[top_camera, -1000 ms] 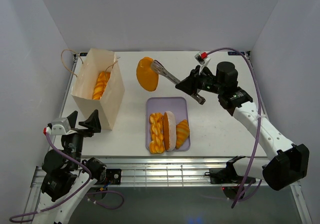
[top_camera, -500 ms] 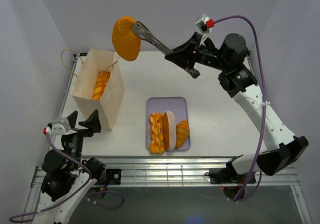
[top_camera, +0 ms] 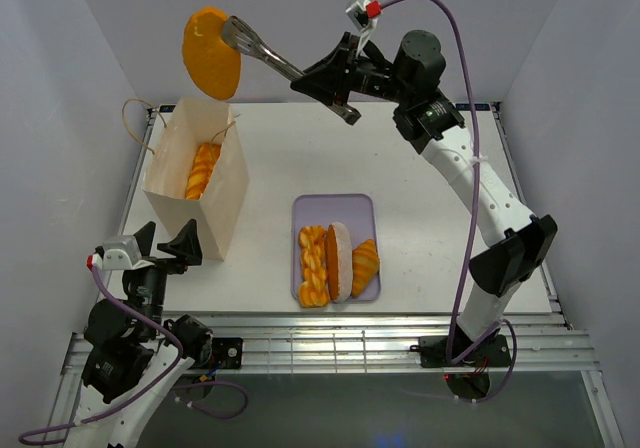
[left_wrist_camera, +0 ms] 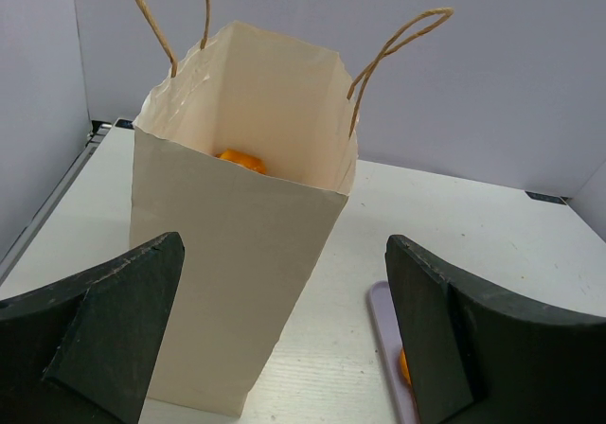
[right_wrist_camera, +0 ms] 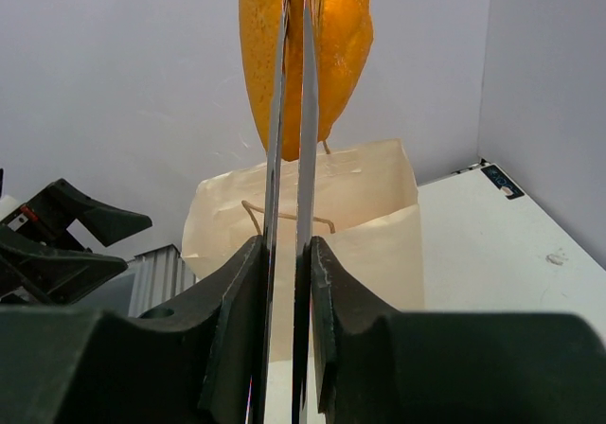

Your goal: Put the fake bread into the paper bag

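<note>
Your right pincer (top_camera: 332, 80) clamps tongs (top_camera: 265, 56) holding a loaf (top_camera: 210, 53) raised near the bag (top_camera: 228, 193); one braid (top_camera: 204, 171) inside, seemingly three pastries (top_camera: 338, 261) left; left pincer (top_camera: 168, 240) gapes.

The bag (top_camera: 195, 173) stands open-mouthed at the counter's (top_camera: 430, 188) 9 o'clock. Its mouth is unblocked from above, with one loaf (top_camera: 204, 169) lying inside and cord handles (top_camera: 130, 120) looping off its rims. Clamped in the right tool (top_camera: 332, 80), tongs (top_camera: 262, 53) carry an oval loaf (top_camera: 211, 52) high over the bag's 12 o'clock edge, clear of the paper. The left tool (top_camera: 165, 246), jaws apart, sits just at the bag's 6 o'clock. The tray (top_camera: 335, 208) fills the centre, and bare counter runs from 12 to 4 o'clock.
</note>
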Robot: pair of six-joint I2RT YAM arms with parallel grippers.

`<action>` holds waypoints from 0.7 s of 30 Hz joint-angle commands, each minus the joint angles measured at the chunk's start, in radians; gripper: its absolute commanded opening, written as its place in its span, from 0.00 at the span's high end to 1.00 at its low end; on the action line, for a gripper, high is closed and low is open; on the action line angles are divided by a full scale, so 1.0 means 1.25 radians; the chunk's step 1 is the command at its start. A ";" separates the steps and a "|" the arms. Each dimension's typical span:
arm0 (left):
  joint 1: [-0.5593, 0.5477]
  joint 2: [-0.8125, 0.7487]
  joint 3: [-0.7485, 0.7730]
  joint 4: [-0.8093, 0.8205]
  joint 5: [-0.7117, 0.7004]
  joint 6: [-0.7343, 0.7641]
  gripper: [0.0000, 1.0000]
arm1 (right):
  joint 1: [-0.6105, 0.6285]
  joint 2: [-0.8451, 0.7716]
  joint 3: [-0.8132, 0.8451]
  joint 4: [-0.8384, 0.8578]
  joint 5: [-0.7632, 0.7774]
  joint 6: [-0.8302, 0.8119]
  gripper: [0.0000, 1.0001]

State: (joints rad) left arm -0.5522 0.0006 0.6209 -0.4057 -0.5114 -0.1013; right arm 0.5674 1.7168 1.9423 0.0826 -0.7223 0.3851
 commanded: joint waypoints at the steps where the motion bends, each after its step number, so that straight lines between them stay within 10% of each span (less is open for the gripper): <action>1: -0.002 -0.008 -0.006 0.008 0.004 0.002 0.02 | 0.014 0.051 0.101 0.068 -0.020 0.018 0.74; 21: -0.002 -0.014 -0.006 0.009 0.015 0.006 0.02 | 0.055 0.234 0.050 0.167 -0.021 0.000 0.70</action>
State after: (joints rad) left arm -0.5522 0.0002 0.6209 -0.4057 -0.5102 -0.1009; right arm 0.6254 2.0174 1.9968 0.1860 -0.7513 0.4068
